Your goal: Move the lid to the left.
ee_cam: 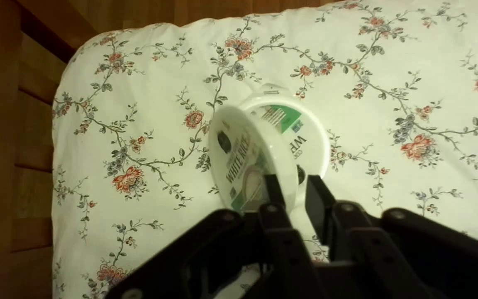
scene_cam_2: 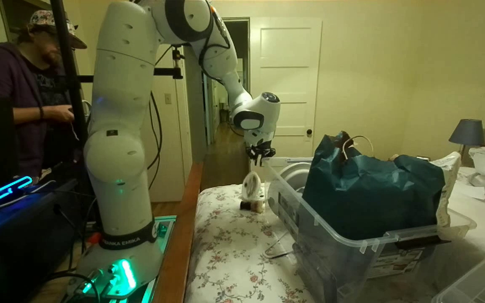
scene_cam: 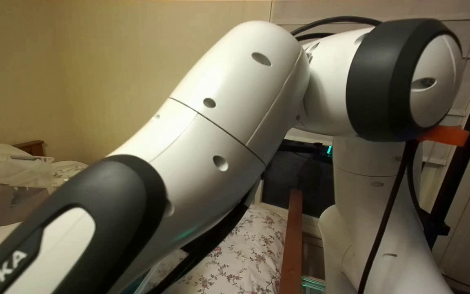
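A round white piece printed "WHITE RICE" [ee_cam: 243,151], which appears to be the lid, stands steeply tilted on edge in the wrist view. It overlaps a second round white container with the same print [ee_cam: 307,137], which faces up. In an exterior view the tilted lid [scene_cam_2: 251,185] stands upright over a dark and tan item [scene_cam_2: 251,206] on the bed. My gripper [ee_cam: 293,182] points down with its fingers apart and nothing held. In an exterior view the gripper [scene_cam_2: 259,162] hovers a little above the lid's top edge. The lid's lower edge is partly hidden by my fingers.
A clear plastic bin [scene_cam_2: 322,221] holding a dark teal bag [scene_cam_2: 373,198] stands close beside the lid. A brown wooden bed rail [scene_cam_2: 183,235] runs between the arm's base and the floral bed [scene_cam_2: 234,256]. A person [scene_cam_2: 27,80] stands behind the arm.
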You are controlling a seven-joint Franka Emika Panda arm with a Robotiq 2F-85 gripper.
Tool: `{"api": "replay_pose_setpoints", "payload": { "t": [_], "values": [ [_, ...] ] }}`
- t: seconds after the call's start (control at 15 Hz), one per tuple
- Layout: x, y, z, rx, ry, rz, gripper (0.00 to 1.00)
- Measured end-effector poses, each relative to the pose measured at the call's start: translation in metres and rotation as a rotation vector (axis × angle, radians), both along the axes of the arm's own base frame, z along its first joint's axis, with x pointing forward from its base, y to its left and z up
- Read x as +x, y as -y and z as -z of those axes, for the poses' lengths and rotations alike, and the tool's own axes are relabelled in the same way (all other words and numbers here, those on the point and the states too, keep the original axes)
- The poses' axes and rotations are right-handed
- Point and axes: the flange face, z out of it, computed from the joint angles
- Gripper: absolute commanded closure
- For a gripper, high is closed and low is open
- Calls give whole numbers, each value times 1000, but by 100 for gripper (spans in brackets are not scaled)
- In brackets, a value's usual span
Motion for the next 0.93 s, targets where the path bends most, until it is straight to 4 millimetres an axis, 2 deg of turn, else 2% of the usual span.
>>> {"api": "replay_pose_setpoints", "payload": {
  "t": [0.4, 0.53, 0.67, 0.93],
  "values": [
    [6, -7, -6, -16, 48, -46, 5],
    [1, -5, 0, -72, 42, -142, 0],
    [-7, -1, 3, -98, 26, -248, 0],
    [-24, 17, -10, -112, 36, -466, 0]
  ]
}}
